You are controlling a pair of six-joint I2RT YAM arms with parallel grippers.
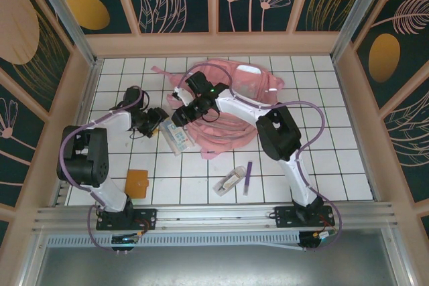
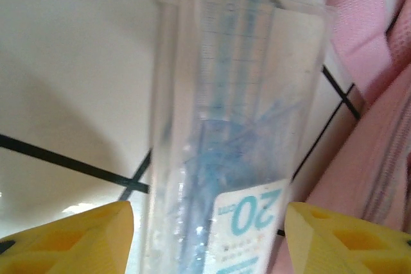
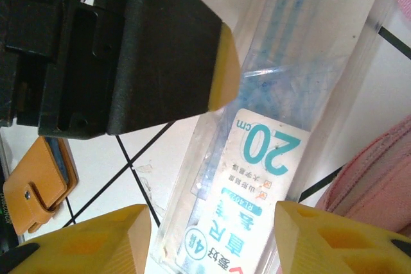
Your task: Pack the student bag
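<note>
Step in hand, as judged: pickup of the ruler pack [image 1: 177, 138], since both arms converge on it. The student bag [image 1: 231, 95] lies at 12 o'clock on the table [image 1: 348, 165], and the pack lies just beside the bag's 8 o'clock edge. On the left gripper [image 2: 207, 239], the jaws stand apart with the pack between them and no clamp evident. The right gripper [image 3: 212, 242] is likewise spread above the same pack. The orange wallet [image 1: 137, 183] at 7 o'clock is unpacked. Next move calls for one gripper to yield and the other to close across the pack's width, then lift it toward the bag.
</note>
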